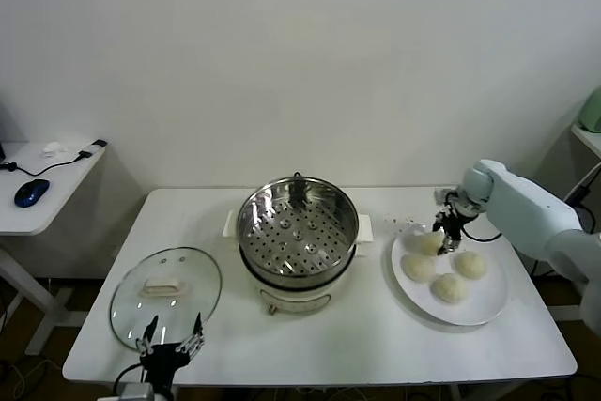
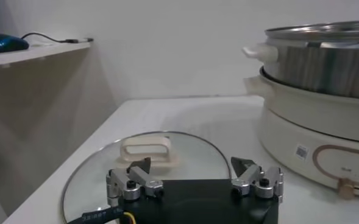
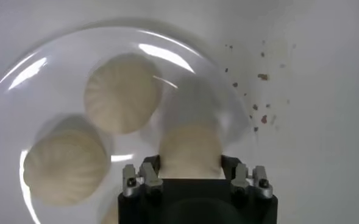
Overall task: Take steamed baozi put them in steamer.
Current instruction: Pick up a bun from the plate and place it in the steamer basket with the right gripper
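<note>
Four cream-white baozi lie on a white plate [image 1: 490, 310] at the right of the table. My right gripper [image 1: 444, 236] is down at the plate's far edge, its fingers pressed on both sides of the far-left baozi [image 1: 430, 244]. In the right wrist view this baozi [image 3: 190, 146] fills the gap of the gripper [image 3: 190, 162]; two others [image 3: 123, 100] [image 3: 66, 164] lie beside it on the plate [image 3: 57, 67]. The steel steamer [image 1: 297, 223] stands in the table's middle, its perforated tray bare. My left gripper [image 1: 171, 340] is parked open at the front left.
A round glass lid [image 1: 165, 298] with a white handle lies left of the steamer, under the left gripper [image 2: 192, 164]; the steamer's base [image 2: 313, 140] is beside it. Dark crumbs [image 1: 406, 223] dot the table between steamer and plate. A side table with a blue mouse [image 1: 30, 192] stands far left.
</note>
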Controlling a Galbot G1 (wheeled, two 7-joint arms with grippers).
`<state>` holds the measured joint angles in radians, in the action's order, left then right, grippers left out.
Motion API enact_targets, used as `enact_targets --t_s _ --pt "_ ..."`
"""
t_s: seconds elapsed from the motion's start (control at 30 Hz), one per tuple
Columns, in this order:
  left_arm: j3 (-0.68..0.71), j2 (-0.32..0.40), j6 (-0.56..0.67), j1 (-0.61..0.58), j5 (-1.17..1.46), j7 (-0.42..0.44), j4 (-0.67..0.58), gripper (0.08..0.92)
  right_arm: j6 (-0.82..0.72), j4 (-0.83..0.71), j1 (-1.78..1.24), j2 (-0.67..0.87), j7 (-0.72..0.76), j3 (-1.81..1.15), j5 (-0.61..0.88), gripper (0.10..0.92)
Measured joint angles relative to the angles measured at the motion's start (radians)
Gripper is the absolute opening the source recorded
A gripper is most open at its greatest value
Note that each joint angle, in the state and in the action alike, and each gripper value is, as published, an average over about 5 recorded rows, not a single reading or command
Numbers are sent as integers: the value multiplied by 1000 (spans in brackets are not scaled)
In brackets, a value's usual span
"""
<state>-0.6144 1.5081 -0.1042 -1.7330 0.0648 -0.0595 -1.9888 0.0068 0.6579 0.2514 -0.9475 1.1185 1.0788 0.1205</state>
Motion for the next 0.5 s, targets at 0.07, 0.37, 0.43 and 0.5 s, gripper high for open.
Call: enact_targets --t_s 0.07,0.37,0.43,0.5 --pt "5 0 1 -3 -1 -1 -3 823 7 48 72 6 5 54 42 662" --pt "31 0 6 -6 -18 -1 -8 823 105 327 431 -75 23 281 248 662" --pt "37 -2 9 -8 -24 -1 -8 823 135 393 480 -112 21 316 273 662" --pt "44 -5 14 -10 -31 0 -8 823 170 450 515 -150 16 346 283 662"
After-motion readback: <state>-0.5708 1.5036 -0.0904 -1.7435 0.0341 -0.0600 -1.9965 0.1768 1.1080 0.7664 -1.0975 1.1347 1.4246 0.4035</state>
